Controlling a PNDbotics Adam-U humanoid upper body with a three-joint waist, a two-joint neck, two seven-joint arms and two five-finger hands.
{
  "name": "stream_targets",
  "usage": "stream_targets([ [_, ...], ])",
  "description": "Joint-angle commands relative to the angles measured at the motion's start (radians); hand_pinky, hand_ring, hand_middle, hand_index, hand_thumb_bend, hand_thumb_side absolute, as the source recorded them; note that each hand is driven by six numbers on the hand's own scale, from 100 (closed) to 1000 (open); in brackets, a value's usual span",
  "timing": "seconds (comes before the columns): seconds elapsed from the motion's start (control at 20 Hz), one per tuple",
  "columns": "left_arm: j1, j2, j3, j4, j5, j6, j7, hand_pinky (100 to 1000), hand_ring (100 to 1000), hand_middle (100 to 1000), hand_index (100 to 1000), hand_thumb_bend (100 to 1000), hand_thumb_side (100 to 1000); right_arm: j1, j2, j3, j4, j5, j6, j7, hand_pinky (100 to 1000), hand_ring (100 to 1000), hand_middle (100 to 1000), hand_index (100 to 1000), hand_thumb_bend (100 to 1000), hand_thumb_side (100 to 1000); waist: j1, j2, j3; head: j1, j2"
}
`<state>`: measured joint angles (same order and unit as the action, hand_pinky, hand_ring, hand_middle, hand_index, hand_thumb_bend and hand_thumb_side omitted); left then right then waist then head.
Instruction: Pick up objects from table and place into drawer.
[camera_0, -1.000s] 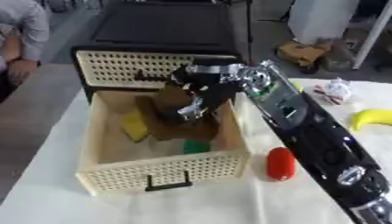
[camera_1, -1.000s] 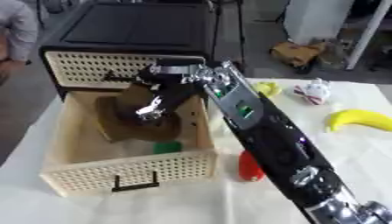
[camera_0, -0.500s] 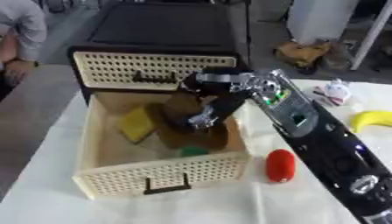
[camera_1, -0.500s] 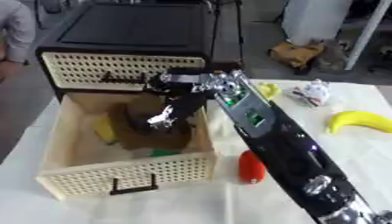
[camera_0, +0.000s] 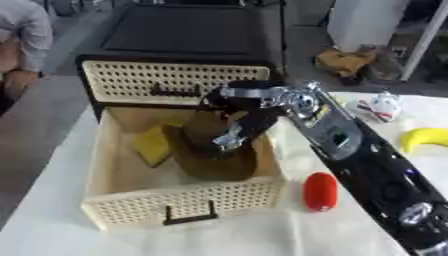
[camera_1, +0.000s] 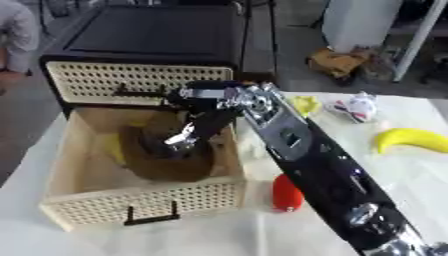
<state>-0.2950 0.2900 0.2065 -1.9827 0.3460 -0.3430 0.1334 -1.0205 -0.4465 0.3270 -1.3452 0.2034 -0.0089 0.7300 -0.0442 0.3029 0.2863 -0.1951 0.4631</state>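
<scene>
A cream perforated drawer (camera_0: 184, 200) stands pulled out on the white table. Inside it lies a brown hat-like object (camera_0: 213, 159) beside a yellow sponge (camera_0: 150, 145). My right arm reaches in from the lower right, and its hand (camera_0: 242, 131) is down in the drawer with fingers curled on the top of the brown object. A red oblong object (camera_0: 320, 192) lies on the table just right of the drawer. My left hand shows in neither view.
A yellow banana (camera_0: 426, 137) and a small white toy (camera_0: 381, 106) lie at the right. A pale yellow thing (camera_1: 305, 105) sits behind my arm. The black cabinet (camera_0: 192, 35) with a closed perforated drawer front (camera_0: 166, 82) stands behind the open drawer.
My right hand has shifted the brown object a little inside the drawer. The green item seen earlier is now covered.
</scene>
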Motion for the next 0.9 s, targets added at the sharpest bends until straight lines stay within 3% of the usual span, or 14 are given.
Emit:
stream_targets([
  [0.05,-0.013,0.012,0.000,-0.017,-0.003,-0.001,-0.008,310,507,502,794,100,997,-0.017,-0.025,-0.005,-0.029,0.016,-0.017,-0.012,573,793,581,739,679,560,0.007,-0.016,0.000,-0.002,-0.013],
  [0.25,-0.016,0.009,-0.002,-0.017,-0.004,0.002,-0.015,309,506,502,793,100,998,-0.018,-0.022,-0.002,-0.027,0.023,-0.024,-0.019,571,794,588,790,670,582,0.005,-0.014,0.003,-0.004,-0.017],
  [0.6,-0.020,0.007,-0.003,-0.017,-0.006,0.002,-0.022,308,506,502,793,100,999,-0.017,-0.022,0.000,-0.026,0.028,-0.032,-0.009,568,794,586,800,692,582,0.001,-0.009,0.011,-0.006,-0.019],
  [0.9,-0.022,0.006,-0.004,-0.017,-0.004,0.003,-0.026,308,506,503,794,100,999,-0.014,-0.027,0.000,-0.039,0.031,-0.034,0.008,572,804,604,869,757,562,0.001,-0.010,0.011,-0.003,-0.019],
])
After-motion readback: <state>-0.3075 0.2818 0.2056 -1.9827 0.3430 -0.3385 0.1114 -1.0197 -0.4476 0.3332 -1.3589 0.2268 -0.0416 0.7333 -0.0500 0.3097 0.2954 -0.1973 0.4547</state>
